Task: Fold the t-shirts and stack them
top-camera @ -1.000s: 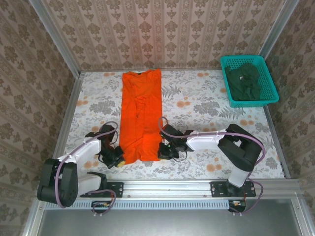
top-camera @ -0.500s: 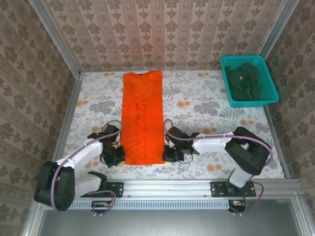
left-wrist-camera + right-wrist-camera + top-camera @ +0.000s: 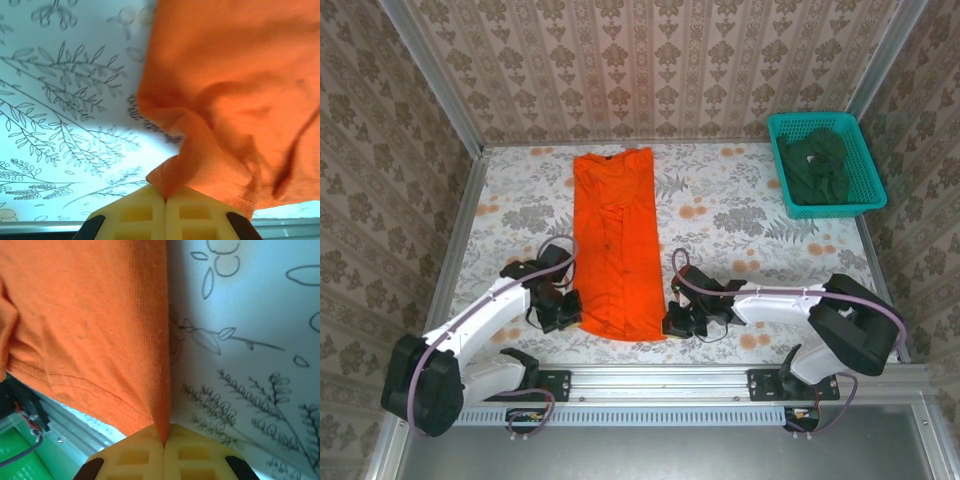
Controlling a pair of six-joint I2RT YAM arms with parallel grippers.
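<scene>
No readable text, labels, brands, numbers or signs in any view; only printed floral pattern on white counter cloth (image 3: 740,215) and damask motif on beige wallpaper (image 3: 650,70).

Two matching arms, the left arm (image 3: 485,311) and the right arm (image 3: 775,295), have white link shells between black joint housings, with a purple-grey cable (image 3: 673,265) looping along each. The left gripper (image 3: 165,200) and right gripper (image 3: 164,442) carry pale yellow fingers (image 3: 135,212) moulded with square recesses, flanked by black mounts.
</scene>
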